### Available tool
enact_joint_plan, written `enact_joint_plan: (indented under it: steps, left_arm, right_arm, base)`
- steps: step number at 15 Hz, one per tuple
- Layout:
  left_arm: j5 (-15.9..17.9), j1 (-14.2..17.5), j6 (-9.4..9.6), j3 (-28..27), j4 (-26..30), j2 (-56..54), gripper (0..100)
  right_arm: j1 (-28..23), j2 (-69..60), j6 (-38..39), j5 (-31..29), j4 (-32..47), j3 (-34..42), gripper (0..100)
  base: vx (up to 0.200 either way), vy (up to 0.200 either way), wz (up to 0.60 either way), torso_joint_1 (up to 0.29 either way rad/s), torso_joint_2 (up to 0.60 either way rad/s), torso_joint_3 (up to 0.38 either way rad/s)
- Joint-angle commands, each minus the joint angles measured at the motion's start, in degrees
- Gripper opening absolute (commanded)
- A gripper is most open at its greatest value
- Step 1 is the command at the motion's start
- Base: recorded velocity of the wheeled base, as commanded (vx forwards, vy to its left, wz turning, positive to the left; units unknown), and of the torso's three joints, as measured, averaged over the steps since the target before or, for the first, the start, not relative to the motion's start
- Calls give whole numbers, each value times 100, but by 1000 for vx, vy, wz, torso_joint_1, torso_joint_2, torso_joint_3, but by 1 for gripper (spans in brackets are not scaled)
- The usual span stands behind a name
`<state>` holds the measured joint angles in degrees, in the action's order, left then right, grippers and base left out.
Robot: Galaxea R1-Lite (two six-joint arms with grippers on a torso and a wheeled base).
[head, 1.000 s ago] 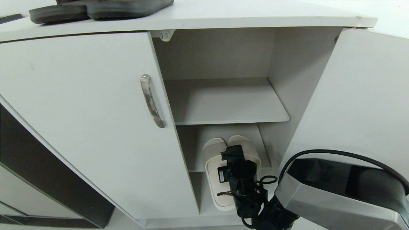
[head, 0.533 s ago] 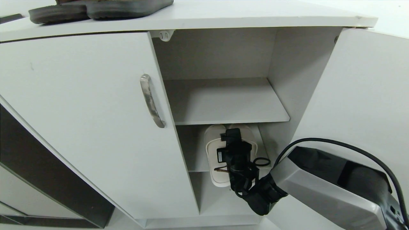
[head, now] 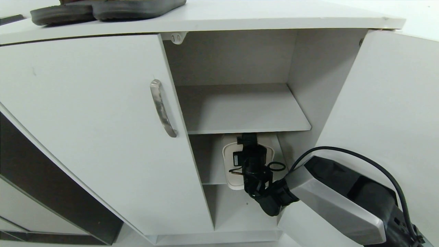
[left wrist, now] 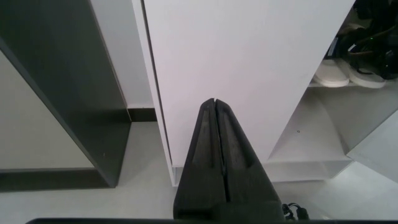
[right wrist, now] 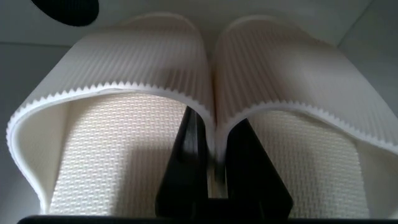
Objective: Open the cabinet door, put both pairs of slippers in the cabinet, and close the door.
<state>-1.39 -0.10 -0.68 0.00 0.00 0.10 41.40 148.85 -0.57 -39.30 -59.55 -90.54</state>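
Home-like room; white shoe cabinet [head: 85,120], dark slippers [head: 130,8] on top.

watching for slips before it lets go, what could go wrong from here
The white slippers overhang the lower shelf at the heels, so releasing now might let them tip out. The right gripper sits just under the upper shelf; lifting while withdrawing could knock it.
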Motion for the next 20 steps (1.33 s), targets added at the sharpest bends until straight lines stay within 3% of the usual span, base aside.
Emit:
enact_joint_plan:
  steps: [1, 6, 7, 10, 14, 17, 20]
  left_arm:
    - [-2, 1, -2, 0, 0, -1, 0]
    - [-2, 1, -2, 0, 0, -1, 0]
    - [-2, 1, -2, 0, 0, -1, 0]
    - [-2, 1, -2, 0, 0, -1, 0]
    - [-2, 1, -2, 0, 0, -1, 0]
    - [-2, 1, -11, 0, 0, -1, 0]
    - [25, 1, 7, 0, 0, -1, 0]
  right_arm:
    - [-27, 74, -4, 2, -4, -60, 0]
    - [-44, 101, 13, 2, -4, -43, 0]
    - [-44, 109, 13, 2, -4, -43, 100]
    - [-44, 136, 5, -16, -4, 45, 100]
    - [79, -374, -4, -34, -435, 968, 100]
    - [351, -893, -4, -42, -900, 1970, 100]
    - [747, -1367, -136, -157, -1999, 3622, 100]
  base:
    - [0, 0, 0, 0, 0, 0]
    - [0, 0, 0, 0, 0, 0]
    - [0, 0, 0, 0, 0, 0]
    - [0, 0, 0, 0, 0, 0]
    - [0, 0, 0, 0, 0, 0]
    - [0, 0, 0, 0, 0, 0]
    - [0, 0, 0, 0, 0, 0]
